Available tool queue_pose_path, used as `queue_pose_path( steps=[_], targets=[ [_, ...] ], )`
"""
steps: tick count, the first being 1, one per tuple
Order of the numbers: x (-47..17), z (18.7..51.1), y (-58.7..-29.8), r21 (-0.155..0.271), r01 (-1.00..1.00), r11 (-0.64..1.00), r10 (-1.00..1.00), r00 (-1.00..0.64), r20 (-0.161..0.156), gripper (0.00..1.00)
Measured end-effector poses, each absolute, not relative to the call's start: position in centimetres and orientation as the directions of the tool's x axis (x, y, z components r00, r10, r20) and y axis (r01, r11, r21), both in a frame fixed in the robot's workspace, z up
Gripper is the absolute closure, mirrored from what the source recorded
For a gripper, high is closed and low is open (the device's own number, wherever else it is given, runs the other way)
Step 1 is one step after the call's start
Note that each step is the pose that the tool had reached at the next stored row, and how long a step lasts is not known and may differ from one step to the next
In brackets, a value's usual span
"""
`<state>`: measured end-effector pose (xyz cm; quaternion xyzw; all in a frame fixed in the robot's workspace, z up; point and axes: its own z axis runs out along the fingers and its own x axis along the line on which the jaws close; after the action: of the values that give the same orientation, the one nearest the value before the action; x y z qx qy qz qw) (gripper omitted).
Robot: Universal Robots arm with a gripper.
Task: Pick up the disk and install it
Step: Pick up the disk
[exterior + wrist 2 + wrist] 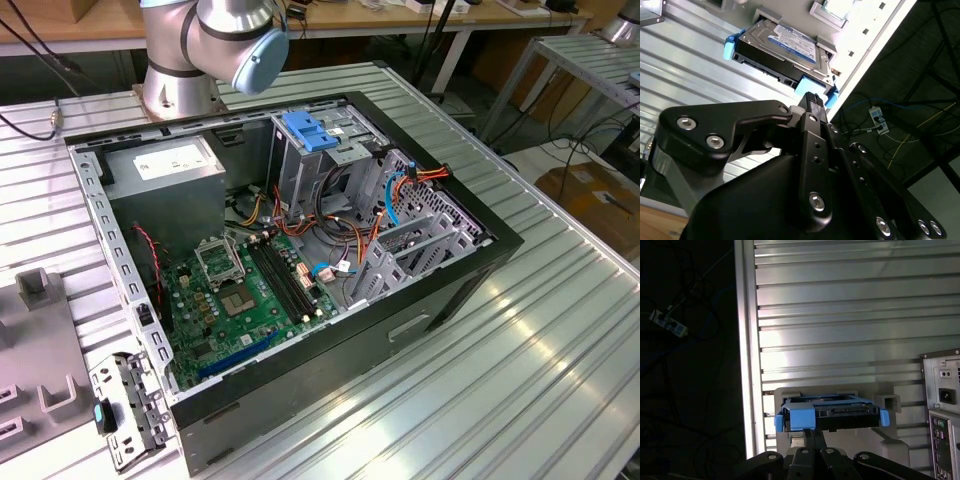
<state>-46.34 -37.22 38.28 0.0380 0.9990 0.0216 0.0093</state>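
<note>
While the tool [812, 100] sits closed and empty, the disk [790, 45] lies just ahead at twelve o'clock (long side crosswise, nine to three).

Ribbed metal table [560, 330], computer case [300, 385] atop

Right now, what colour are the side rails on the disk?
Blue. The side rails on the disk show best in the second wrist view.

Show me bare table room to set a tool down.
Bare ribbed table lies at the exterior view's right of the computer case, out to the table edge. At the case's left it is crowded: a grey fixture and a metal bracket. Inside, cables crowd the gaps.
</note>
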Motion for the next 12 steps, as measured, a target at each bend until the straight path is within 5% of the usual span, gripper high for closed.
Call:
queue_pose_path(
  steps=[12],
  targets=[
    [-46.35,38.28,-37.22,0.044,0.046,0.998,0.047,-0.999,-0.017,0.89]
  ],
)
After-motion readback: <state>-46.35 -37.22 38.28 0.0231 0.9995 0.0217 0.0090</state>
